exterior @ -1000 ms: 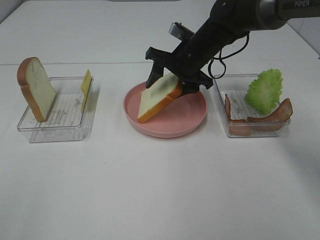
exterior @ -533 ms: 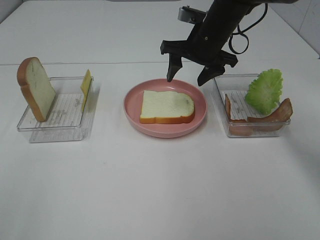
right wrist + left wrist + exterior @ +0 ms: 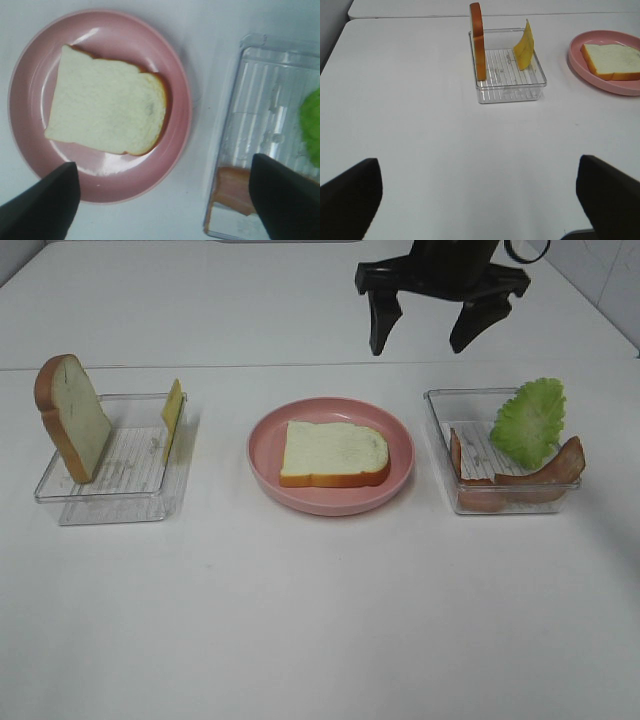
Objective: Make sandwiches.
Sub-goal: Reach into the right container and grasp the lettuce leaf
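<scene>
1. Here we see the right end effector point(image 3: 420, 342) released: its two dark fingers point(image 3: 378, 335) are spread wide, point downward and hold nothing.
2. It hangs high above the worktop point(image 3: 300, 620), roughly over the gap between the pink plate point(image 3: 262, 455) and the right tray point(image 3: 437, 420). Its wrist camera looks straight down on both.
3. The left end effector point(image 3: 480, 200) is likewise released. Its two dark fingers stand wide apart with bare worktop between them, well short of the left tray point(image 3: 110, 498).
4. On the plate we find one bread slice point(image 3: 333, 452) lying flat. Its white face is up and uncovered, and the brown crust shows along its edge.
5. In the left tray a second bread slice point(image 3: 72, 418) stands on edge, leaning at the wall farther from the plate.
6. A thin yellow cheese slice point(image 3: 172, 418) leans at the opposite wall of that tray, the one nearer the plate, apart from the second bread slice.
7. In the right tray the green lettuce point(image 3: 528, 420) stands upright toward the far side.
8. The reddish-brown bacon strips point(image 3: 530, 480) lie along the tray's near side, with their ends curling upward. We cannot tell whether lettuce and bacon touch.
9. The plate sits between the two trays; the three form a row across the worktop, each apart from its neighbour.
</scene>
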`<state>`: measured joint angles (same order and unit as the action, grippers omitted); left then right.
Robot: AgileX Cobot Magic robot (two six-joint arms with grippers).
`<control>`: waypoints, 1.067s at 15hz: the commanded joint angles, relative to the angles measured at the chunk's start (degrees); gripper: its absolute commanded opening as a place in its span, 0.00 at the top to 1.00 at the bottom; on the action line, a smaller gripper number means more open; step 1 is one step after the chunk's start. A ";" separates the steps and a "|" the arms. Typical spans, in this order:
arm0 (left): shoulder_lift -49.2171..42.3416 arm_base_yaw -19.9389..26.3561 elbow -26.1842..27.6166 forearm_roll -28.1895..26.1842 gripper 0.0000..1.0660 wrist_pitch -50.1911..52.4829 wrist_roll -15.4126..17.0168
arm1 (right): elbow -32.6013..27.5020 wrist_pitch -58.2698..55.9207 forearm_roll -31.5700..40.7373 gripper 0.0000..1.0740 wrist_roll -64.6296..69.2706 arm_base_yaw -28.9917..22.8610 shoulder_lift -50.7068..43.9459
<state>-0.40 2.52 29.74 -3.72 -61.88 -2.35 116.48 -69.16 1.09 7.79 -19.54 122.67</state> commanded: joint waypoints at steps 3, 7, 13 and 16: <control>-0.80 -0.34 -0.11 -0.34 0.08 0.57 0.00 | 3.72 -5.84 -0.57 0.16 -3.55 11.57 -0.40; -0.80 -0.34 -0.11 -0.34 0.08 0.57 0.00 | 3.61 -7.28 2.12 0.16 -6.65 19.82 3.04; -0.80 -0.34 -0.11 -0.34 0.08 0.57 0.00 | 3.67 -5.10 4.81 0.16 -7.79 20.86 11.57; -0.80 -0.34 -0.11 -0.34 0.08 0.57 0.00 | 3.67 -4.30 5.39 0.17 -7.79 20.86 13.35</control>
<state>-0.40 2.52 29.74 -3.72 -61.88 -2.35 119.86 -69.50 6.02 0.57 1.15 135.79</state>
